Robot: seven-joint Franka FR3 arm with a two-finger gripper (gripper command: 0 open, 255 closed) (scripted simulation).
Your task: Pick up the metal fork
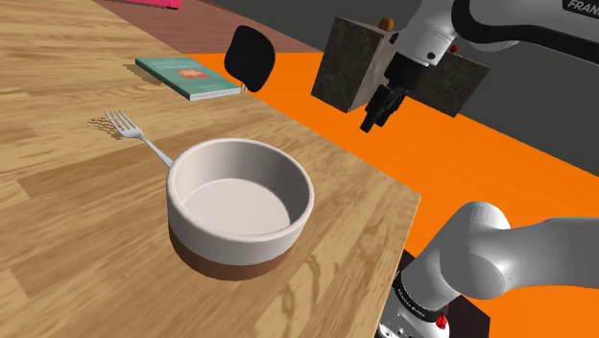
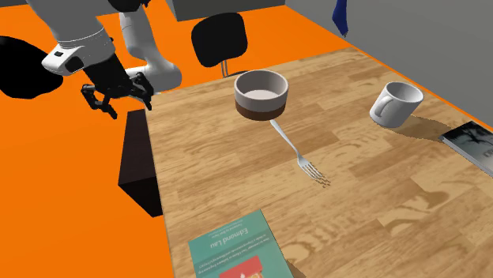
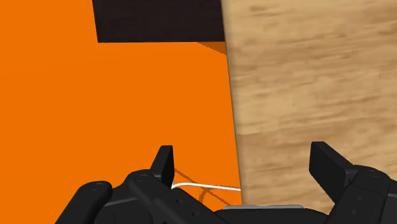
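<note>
Partly, the bowl hides the handle of the fork.

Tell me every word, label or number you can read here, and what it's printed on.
"FRAN", cut off by the picture's edge: on the arm's upper link.
Teal book: cover lettering too blurred to read.
Dark band on the arm's lower joint: lettering too small to read.
Grey book: nothing legible.
</note>
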